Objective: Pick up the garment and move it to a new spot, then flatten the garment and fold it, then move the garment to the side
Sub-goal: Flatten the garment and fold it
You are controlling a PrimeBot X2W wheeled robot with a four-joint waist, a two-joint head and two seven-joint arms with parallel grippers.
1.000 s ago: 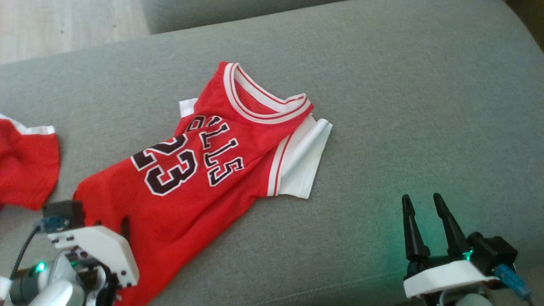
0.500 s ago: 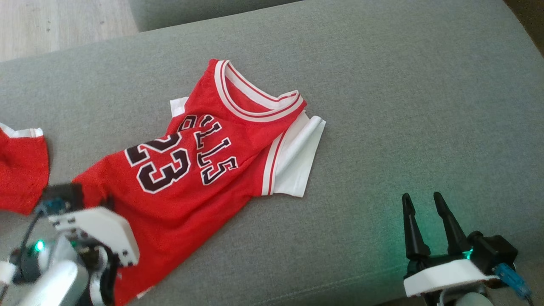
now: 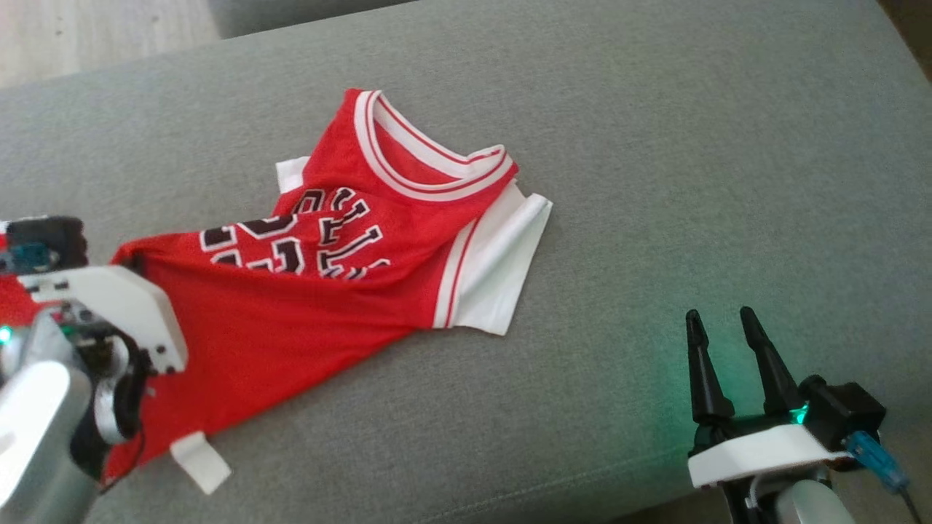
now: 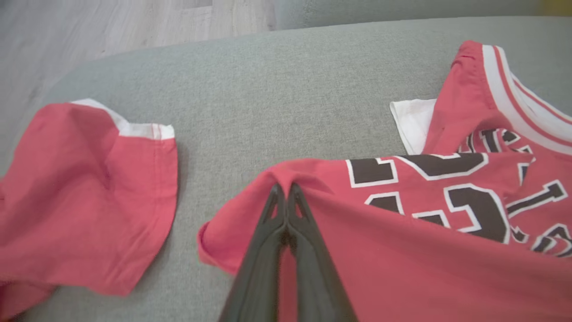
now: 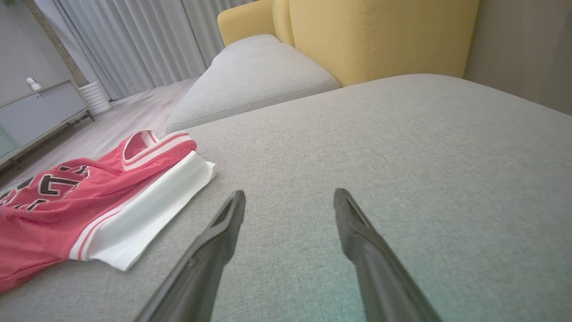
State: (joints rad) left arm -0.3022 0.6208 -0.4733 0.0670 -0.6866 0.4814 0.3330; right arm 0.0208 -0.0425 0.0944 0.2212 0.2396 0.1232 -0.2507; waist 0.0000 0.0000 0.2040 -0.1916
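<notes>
The garment (image 3: 328,313) is a red jersey with black lettering, a white-striped collar and white sleeves, lying slantwise on the grey sofa seat (image 3: 655,182). My left gripper (image 3: 125,256) is shut on a fold at its lower hem corner, and the cloth rises to a peak there. In the left wrist view the two fingers meet with red fabric pinched at the left gripper's (image 4: 284,188) tips, the garment (image 4: 402,250) spreading to the right. My right gripper (image 3: 719,320) stands open at the lower right, apart from the garment (image 5: 53,210), nothing between the right gripper's (image 5: 289,197) fingers.
A second red cloth piece (image 4: 80,201) with a white band lies left of the jersey. A white tag (image 3: 200,462) hangs at the hem. Beyond the seat are a grey cushion (image 5: 250,76), a yellow armchair (image 5: 380,36) and wooden floor (image 3: 73,29).
My left gripper shut on the hem corner and rose, moving left and tenting the cloth so the lettering bunches. The head camera shifted a little. The right gripper stayed put.
</notes>
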